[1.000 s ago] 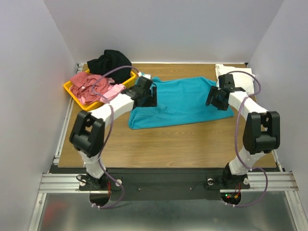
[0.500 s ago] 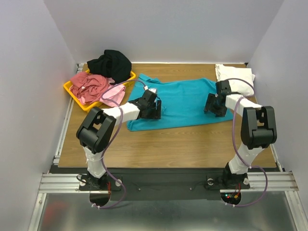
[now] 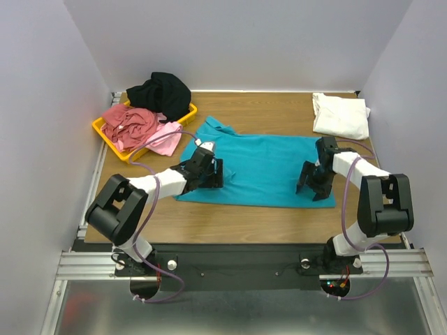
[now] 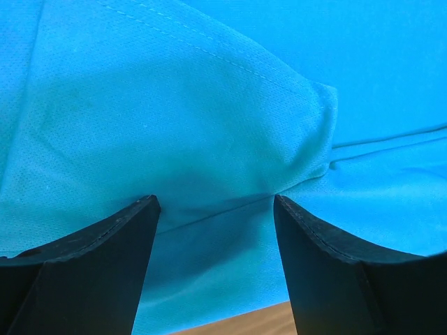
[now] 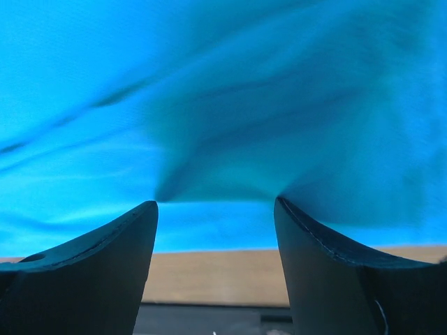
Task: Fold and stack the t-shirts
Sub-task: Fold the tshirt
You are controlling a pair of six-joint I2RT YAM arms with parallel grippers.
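The teal t-shirt (image 3: 262, 167) lies spread flat across the middle of the table. My left gripper (image 3: 209, 174) is low over its left part, jaws open, fingertips on the cloth (image 4: 230, 125) close to its near hem. My right gripper (image 3: 311, 185) is low at the shirt's right near corner, also open, with teal cloth (image 5: 223, 105) spanning the gap beyond its tips. A folded white t-shirt (image 3: 341, 115) rests at the back right. The black t-shirt (image 3: 160, 89), dusty red t-shirt (image 3: 129, 120) and pink t-shirt (image 3: 166, 141) are heaped at the back left.
A yellow tray (image 3: 98, 128) at the back left holds the red and pink shirts, the black one draped on its far end. Walls close in the table on three sides. Bare wood (image 3: 265, 112) shows behind the teal shirt and along the near edge (image 5: 209, 276).
Both arms have swung back toward the near edge and lowered. The teal shirt has shifted nearer with them and now lies flatter and more squared. Both grippers stay open.
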